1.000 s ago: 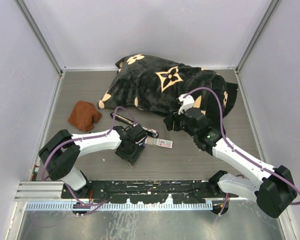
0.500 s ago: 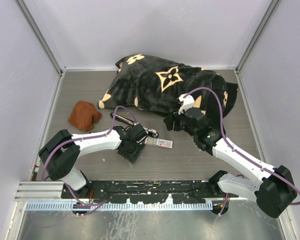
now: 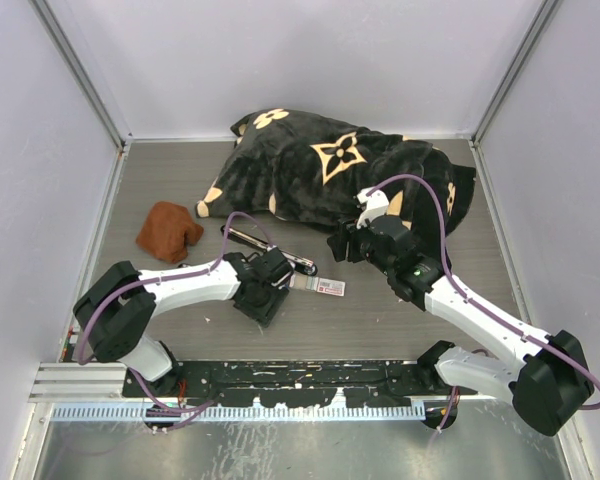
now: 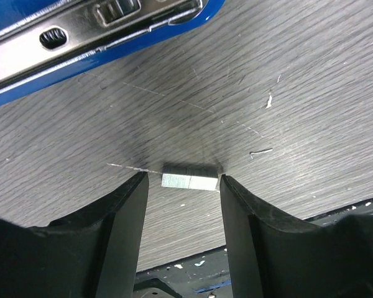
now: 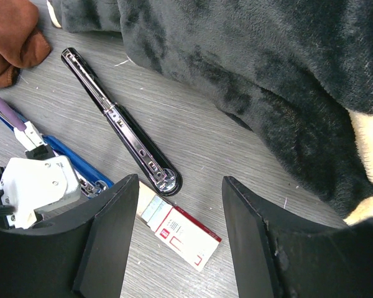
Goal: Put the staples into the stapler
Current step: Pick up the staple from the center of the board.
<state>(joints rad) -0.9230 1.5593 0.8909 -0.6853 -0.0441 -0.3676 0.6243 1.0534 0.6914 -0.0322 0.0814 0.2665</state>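
1. The left gripper (image 4: 183,186) sits low over the table (image 4: 311,87) with its fingers (image 4: 121,230) spread. One finger stands on either side of a short staple strip (image 4: 189,180).
2. One finger appears to touch the strip's end. A sliver of table shows between the other finger and the strip, so nothing is pinched yet.
3. The strip lies flat, lengthwise between the pads. Judged reason: closing would catch it by its two ends and keep it straight for carrying.
4. The blue stapler (image 4: 81,37) lies just beyond the fingertips with its metal channel facing up. It is probably the one to be filled, and it makes for a short carry.
5. The right gripper (image 5: 179,183) hangs above the table, fingers (image 5: 105,242) spread and nothing between them.
6. Seen between those fingers, the staple box (image 5: 186,236) rests on the table with its greyish inner piece (image 5: 150,208) slid partly out. The box sits just beside the round end of the black stapler (image 5: 121,124).
7. Judged reason for the right arm's pose: it waits clear of the left arm's work. The dark blanket (image 5: 267,74) lies beyond one finger, and the brown cloth (image 5: 9,37) lies well apart.
8. Risk, as judged: the strip is thin and may tilt, slip or snap under an uneven squeeze.
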